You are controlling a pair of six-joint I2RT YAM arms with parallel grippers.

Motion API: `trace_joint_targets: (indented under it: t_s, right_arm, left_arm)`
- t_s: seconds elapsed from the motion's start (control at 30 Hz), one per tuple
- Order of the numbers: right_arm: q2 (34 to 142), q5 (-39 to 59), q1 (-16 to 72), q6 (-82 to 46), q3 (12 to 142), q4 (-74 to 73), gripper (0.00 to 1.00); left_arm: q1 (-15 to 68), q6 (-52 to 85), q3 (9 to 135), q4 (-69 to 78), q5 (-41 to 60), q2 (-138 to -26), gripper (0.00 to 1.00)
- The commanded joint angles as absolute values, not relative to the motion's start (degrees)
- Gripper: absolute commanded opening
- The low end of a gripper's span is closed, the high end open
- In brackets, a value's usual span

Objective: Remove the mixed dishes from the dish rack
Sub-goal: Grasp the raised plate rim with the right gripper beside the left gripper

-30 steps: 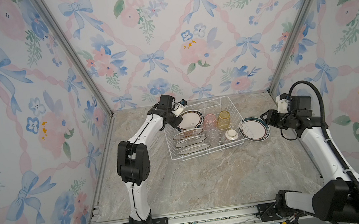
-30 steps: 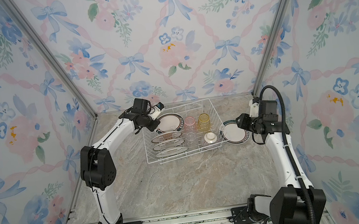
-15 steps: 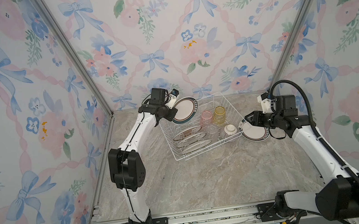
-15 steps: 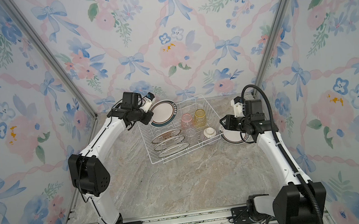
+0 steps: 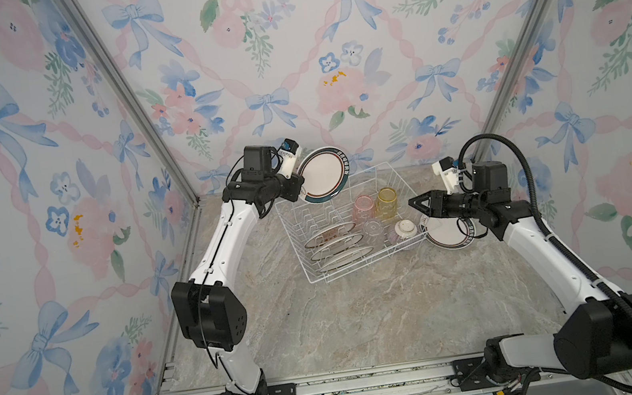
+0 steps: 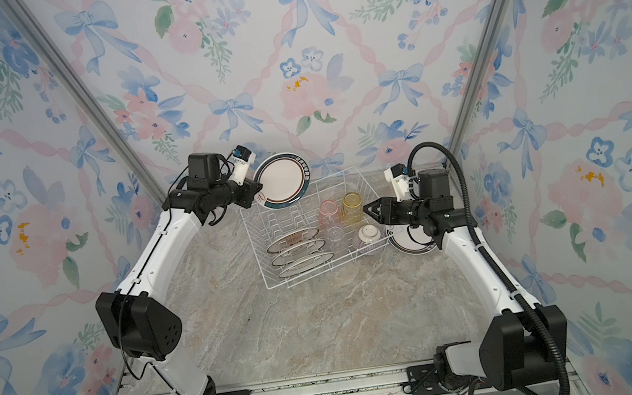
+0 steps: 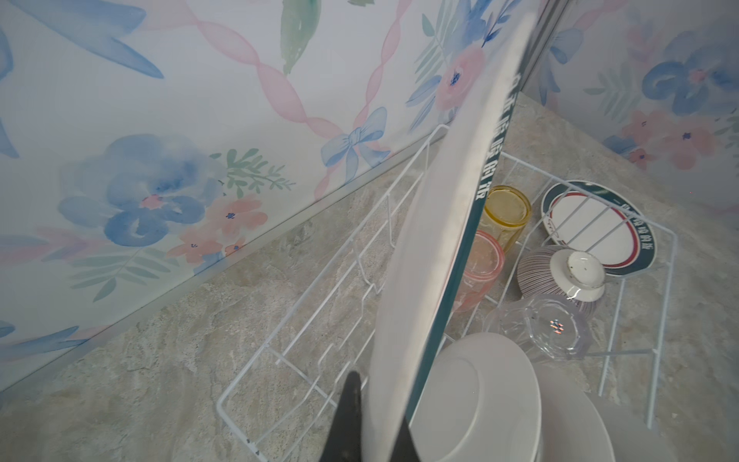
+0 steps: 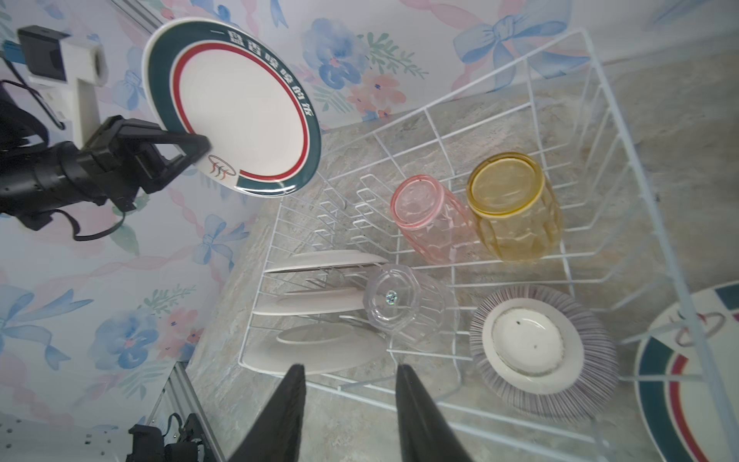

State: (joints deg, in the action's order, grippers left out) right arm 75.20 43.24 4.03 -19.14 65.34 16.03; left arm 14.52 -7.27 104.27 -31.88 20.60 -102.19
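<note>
Right now the left gripper (image 5: 302,190) is clenched on the lower edge of a dark-rimmed plate (image 5: 323,172), its fingers (image 8: 196,146) pinching the rim from both faces. The plate stands nearly on edge beyond the fingertips, clear of the wires and above the far corner of the dish rack (image 5: 369,170). Below and ahead of that gripper, the rack sits on the marble table (image 5: 365,317). Three more plates (image 5: 334,246) lean in its dividers, closest to the left gripper's side. Across the rack, the right gripper (image 5: 417,206) hangs with its jaws apart and nothing between them, as the right wrist view shows (image 8: 348,384). It points in over the rack's near wall. Just beneath and ahead of its tips lies the purple-striped bowl (image 8: 536,352), upside down, with the clear tumbler (image 8: 400,308) beside it. Farther ahead stand the pink tumbler (image 8: 428,218) and yellow tumbler (image 8: 514,208), both upside down and side by side. Under the right gripper's wrist, outside the rack and just beside its wall, another dark-rimmed plate (image 5: 448,236) lies flat on the table.
</note>
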Motion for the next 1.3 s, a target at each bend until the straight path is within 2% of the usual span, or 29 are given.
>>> trace_joint_targets:
  t_s: [0.0, 0.27, 0.73, 0.8, 0.87, 1.0, 1.1, 1.2, 1.27]
  right_arm:
    - [75.0, 51.4, 5.4, -23.0, 64.9, 8.2, 0.43]
    - [77.1, 51.0, 8.2, -26.7, 64.8, 2.4, 0.49]
    - [80.7, 49.7, 10.9, -33.0, 64.3, -8.7, 0.49]
    - [80.6, 49.5, 11.3, -33.5, 64.2, -9.9, 0.44]
    - [80.5, 49.4, 11.6, -34.0, 64.0, -10.8, 0.34]
    - [80.0, 48.7, 11.6, -33.8, 64.3, -9.4, 0.0]
    - [78.9, 47.3, 11.6, -33.1, 64.2, -7.8, 0.0]
    - [77.7, 45.0, 11.4, -33.0, 63.8, -7.0, 0.0]
    - [76.8, 42.7, 10.3, -33.0, 63.8, -5.4, 0.0]
  left_arm:
    - [14.3, 0.0, 106.6, -30.6, 33.6, -99.6, 0.0]
    - [16.3, 5.8, 105.3, -29.8, 45.4, -101.4, 0.0]
    - [22.1, 9.6, 106.5, -27.6, 53.1, -105.9, 0.0]
    - [23.1, 9.8, 107.3, -27.7, 53.1, -107.0, 0.0]
    - [23.7, 10.0, 107.8, -27.6, 53.0, -107.9, 0.0]
    - [24.2, 10.4, 108.5, -27.6, 52.7, -108.6, 0.0]
    - [24.3, 10.7, 108.3, -27.6, 51.6, -108.4, 0.0]
    - [24.3, 10.9, 107.8, -27.6, 50.5, -107.8, 0.17]
    - [24.3, 10.5, 107.6, -27.6, 50.2, -107.2, 0.23]
